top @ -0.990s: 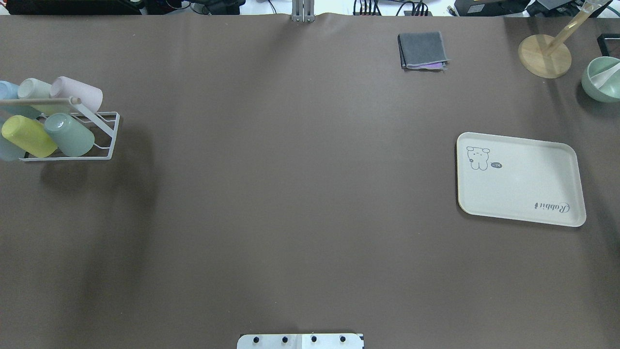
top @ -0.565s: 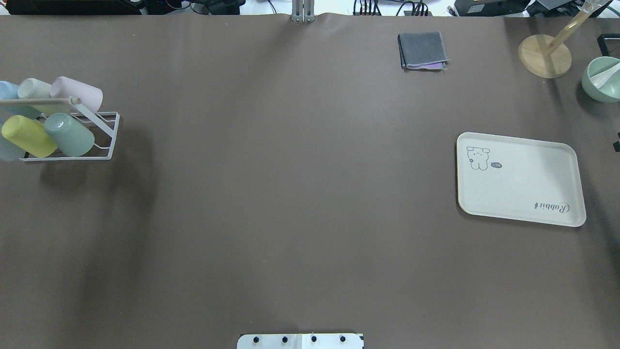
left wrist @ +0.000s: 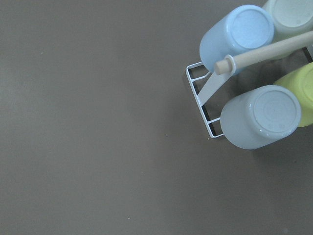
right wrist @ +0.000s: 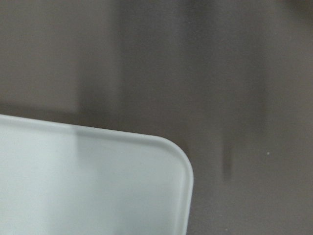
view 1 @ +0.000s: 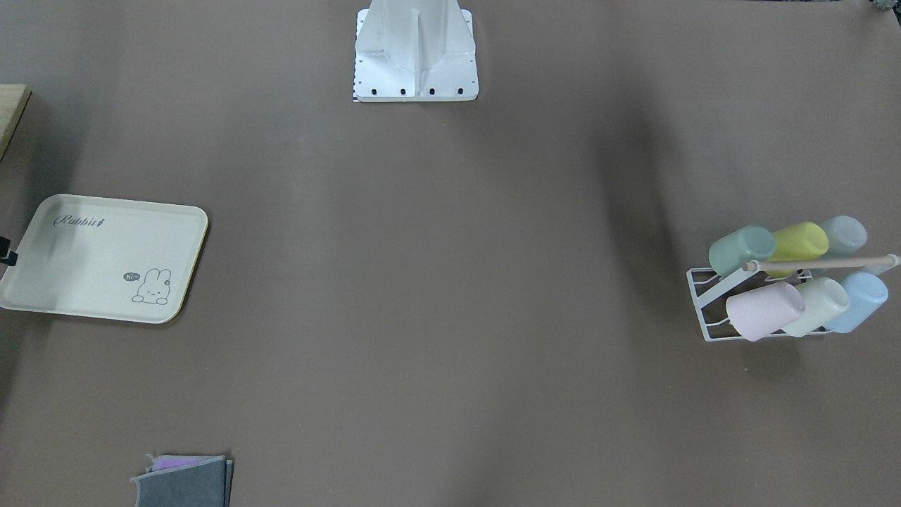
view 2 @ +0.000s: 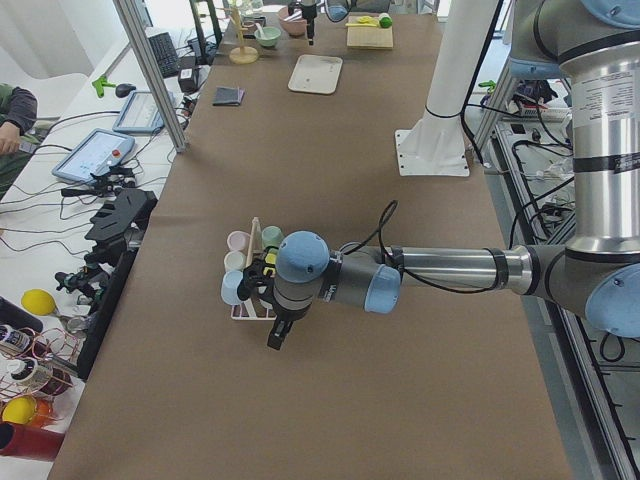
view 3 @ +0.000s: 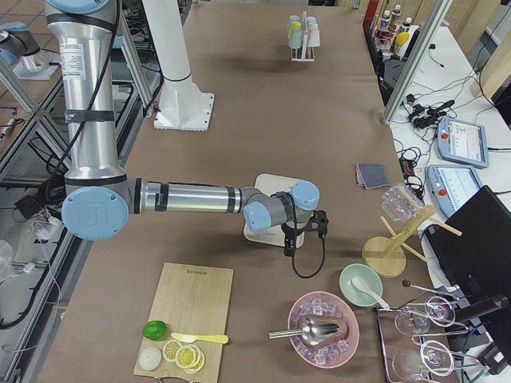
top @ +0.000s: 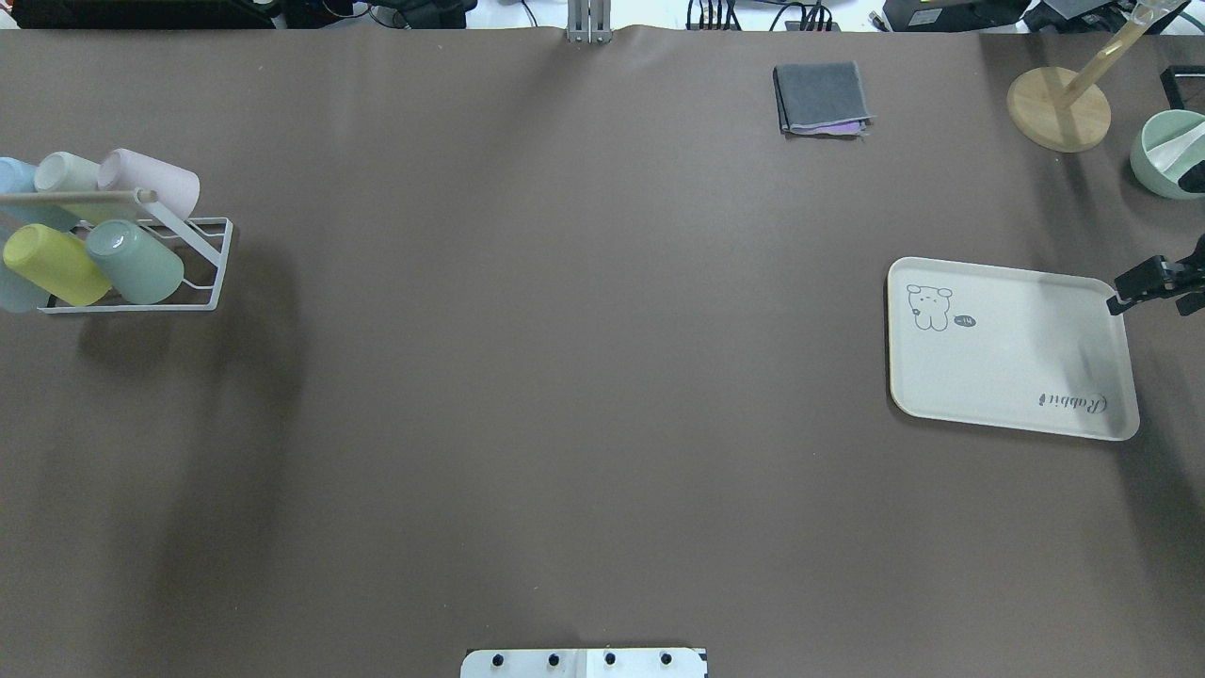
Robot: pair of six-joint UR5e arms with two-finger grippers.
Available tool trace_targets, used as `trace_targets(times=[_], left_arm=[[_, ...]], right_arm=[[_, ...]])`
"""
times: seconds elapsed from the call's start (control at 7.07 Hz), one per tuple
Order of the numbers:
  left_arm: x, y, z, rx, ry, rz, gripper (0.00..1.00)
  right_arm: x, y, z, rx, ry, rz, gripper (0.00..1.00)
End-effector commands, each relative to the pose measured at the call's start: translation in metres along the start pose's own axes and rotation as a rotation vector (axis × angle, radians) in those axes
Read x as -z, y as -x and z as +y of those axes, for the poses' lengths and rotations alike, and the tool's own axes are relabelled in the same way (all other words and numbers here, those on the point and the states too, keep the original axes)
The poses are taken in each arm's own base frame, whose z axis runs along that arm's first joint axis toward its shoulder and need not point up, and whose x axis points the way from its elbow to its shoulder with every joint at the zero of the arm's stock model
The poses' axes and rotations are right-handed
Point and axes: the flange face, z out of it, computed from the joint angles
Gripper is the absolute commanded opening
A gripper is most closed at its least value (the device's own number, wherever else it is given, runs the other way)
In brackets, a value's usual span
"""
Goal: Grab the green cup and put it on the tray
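- The left arm (view 2: 430,270) stretches out to the cup rack (top: 188,241). Its left gripper (view 2: 277,338) hangs just off the rack's outer end. Its jaws are parted.
- The right arm (view 3: 192,197) holds the right gripper (top: 1118,302) well apart from the rack, at a corner of the tray. Its jaws are parted too.
- There is one tray (top: 1012,395), far from the rack towards the robot's right, and the cup is not yet on it.
- There is one rack, holding six cups in two rows of three, all tilted with their bases up.
- There is one green cup (top: 136,264), in the rack's robot-side row at the end facing the tray, just beside the yellow cup (top: 52,266).
- From the left gripper, the green cup lies along the rack's length, past the grey-blue cup (left wrist: 259,117) and the yellow one. Its long axis is slanted, not upright. The left arm is much the nearer and likely makes the pick.
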Motion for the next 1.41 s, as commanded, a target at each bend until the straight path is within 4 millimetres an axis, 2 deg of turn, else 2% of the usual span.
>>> trace_targets(times=[0.0,0.28,0.42,0.57,0.71,0.85,0.99,1.13,1.27], left_arm=[[0.004,-0.062,-0.032,-0.086,0.050,0.024,0.99],[-0.001,-0.117,-0.057,-0.235,0.063,-0.021,0.99],[0.010,-0.145,-0.088,-0.272,0.069,-0.037,0.99],[0.025,-0.174,-0.110,-0.348,0.105,-0.112,0.99],[0.036,-0.206,-0.118,-0.449,0.152,-0.225,0.99],[0.028,-0.231,-0.126,-0.495,0.204,-0.257,0.99],[0.027,-0.241,-0.138,-0.515,0.215,-0.295,0.98],[0.006,-0.258,-0.137,-0.575,0.249,-0.338,0.98],[-0.014,-0.277,-0.136,-0.645,0.277,-0.400,0.98]], right_arm=[[-0.014,0.007,0.006,-0.014,0.008,-0.006,1.00],[-0.024,-0.017,0.030,-0.028,0.013,0.009,0.98],[-0.023,-0.018,0.031,-0.055,0.006,0.002,0.98],[-0.025,-0.019,0.034,-0.062,0.003,-0.006,0.91],[-0.025,-0.019,0.035,-0.064,0.000,-0.008,0.83],[-0.027,-0.019,0.035,-0.064,0.003,-0.009,0.82],[-0.030,-0.015,0.035,-0.057,0.010,-0.007,0.82],[-0.036,-0.008,0.032,-0.044,0.017,-0.004,0.81],[-0.039,-0.005,0.033,-0.039,0.024,-0.005,0.76]])
